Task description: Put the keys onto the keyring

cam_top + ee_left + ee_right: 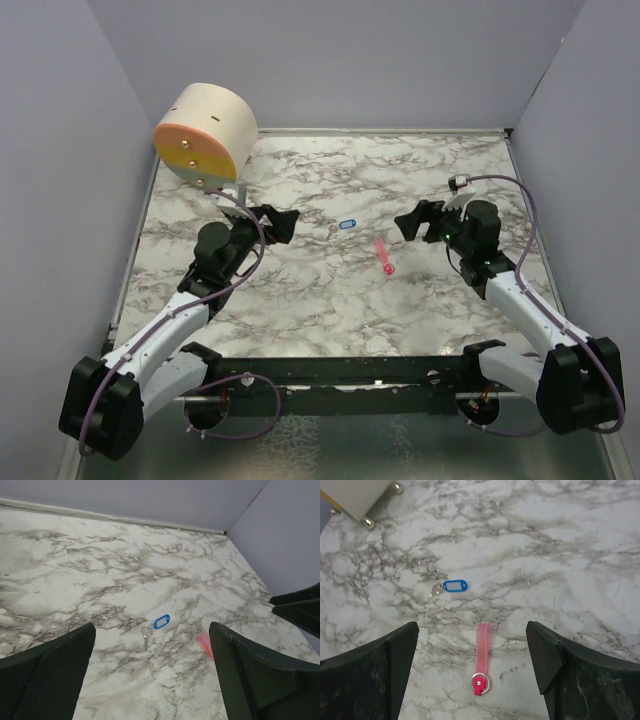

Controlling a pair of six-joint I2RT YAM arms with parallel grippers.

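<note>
A small silver key [432,593] lies on the marble table, joined to a blue tag [455,585] with a white centre. In the top view the tag [347,224] sits mid-table between both arms. A pink strap [482,647] with a metal keyring [480,683] at its near end lies just right of it, seen too as the strap [384,257]. My left gripper [281,223] stands open left of the tag, holding nothing. The key [145,636] and tag [162,621] show between its fingers. My right gripper [408,222] is open and holds nothing, with the strap ahead of it.
A beige drum with an orange face [205,133] stands on a metal foot at the back left. Grey walls close in the table on three sides. A black rail [340,372] runs along the near edge between the arm bases.
</note>
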